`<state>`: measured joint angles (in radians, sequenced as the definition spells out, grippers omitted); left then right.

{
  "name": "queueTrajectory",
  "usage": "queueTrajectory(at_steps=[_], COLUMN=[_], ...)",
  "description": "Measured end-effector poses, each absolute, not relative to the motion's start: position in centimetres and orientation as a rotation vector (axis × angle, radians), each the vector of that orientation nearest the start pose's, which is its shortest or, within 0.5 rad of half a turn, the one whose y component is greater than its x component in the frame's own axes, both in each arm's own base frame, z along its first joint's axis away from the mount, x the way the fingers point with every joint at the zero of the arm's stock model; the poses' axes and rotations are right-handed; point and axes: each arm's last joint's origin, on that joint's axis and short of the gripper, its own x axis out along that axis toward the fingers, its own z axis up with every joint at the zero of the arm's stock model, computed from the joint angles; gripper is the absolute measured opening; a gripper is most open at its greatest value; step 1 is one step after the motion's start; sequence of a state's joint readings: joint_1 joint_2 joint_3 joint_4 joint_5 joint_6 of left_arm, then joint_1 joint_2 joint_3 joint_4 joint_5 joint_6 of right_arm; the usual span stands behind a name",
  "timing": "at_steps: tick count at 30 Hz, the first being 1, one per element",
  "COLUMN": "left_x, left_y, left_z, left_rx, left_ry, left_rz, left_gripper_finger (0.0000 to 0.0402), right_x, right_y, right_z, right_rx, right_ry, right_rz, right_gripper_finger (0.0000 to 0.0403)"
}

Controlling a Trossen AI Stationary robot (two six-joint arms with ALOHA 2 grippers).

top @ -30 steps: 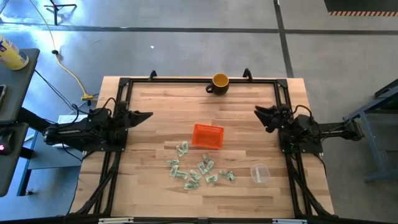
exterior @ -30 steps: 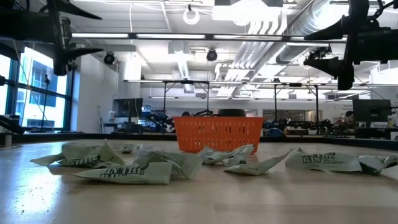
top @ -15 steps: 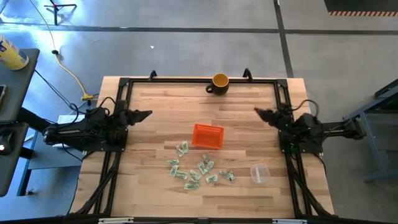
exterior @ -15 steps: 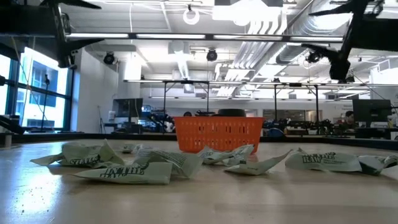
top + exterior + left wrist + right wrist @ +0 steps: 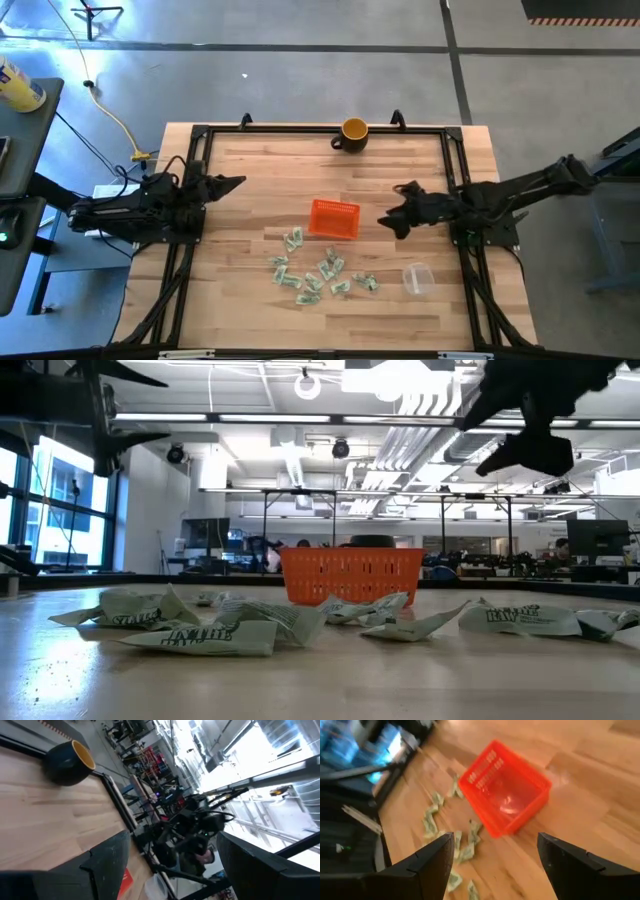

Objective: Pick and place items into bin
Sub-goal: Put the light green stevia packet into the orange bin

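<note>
R hand (image 5: 390, 213) open — L hand (image 5: 232, 184) open.

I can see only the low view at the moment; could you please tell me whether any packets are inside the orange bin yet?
Observer: No. The right wrist view looks down into the bin, and its floor is bare.
Operator: Thank you. Which arm is the one hanging at my upper right?
Observer: The right one. From above, the right gripper is open over the table, just right of the bin; the left gripper waits open at the table's left side.
Operator: And the packets?
Observer: The items lie scattered on the table beside the bin.
</note>
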<state>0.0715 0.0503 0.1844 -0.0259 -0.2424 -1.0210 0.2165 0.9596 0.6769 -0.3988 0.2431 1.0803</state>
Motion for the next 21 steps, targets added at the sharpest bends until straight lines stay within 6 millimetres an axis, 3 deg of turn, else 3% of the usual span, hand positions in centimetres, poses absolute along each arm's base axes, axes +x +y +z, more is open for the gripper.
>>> queueTrajectory(at_steps=[6, 10, 12, 16, 21], left_x=[8.6, 8.6, 8.7, 8.9, 9.4], left_y=[1.3, 1.2, 1.1, 0.9, 0.7], left_z=[21.4, 21.3, 21.4, 21.7, 21.2], left_rx=[-1.021, -1.063, -1.004, -0.94, -0.9], left_ry=[-0.204, -0.191, -0.171, -0.146, -0.045], left_rz=[0.262, 0.234, 0.207, 0.11, 0.061], left_gripper_finger=[0.0333, 0.0333, 0.0332, 0.0315, 0.0277], right_x=[21.0, 21.3, 21.7, 23.3, 25.0], right_y=[4.0, 4.3, 4.8, 6.7, 10.7], right_z=[25.7, 25.5, 25.2, 23.6, 21.2], right_rx=[0.858, 0.818, 0.783, 0.699, 0.506], right_ry=[0.687, 0.783, 0.843, 1.004, 1.175], right_rz=[-0.4, -0.441, -0.438, -0.378, -0.355], right_gripper_finger=[0.0275, 0.0275, 0.0275, 0.0275, 0.0275])
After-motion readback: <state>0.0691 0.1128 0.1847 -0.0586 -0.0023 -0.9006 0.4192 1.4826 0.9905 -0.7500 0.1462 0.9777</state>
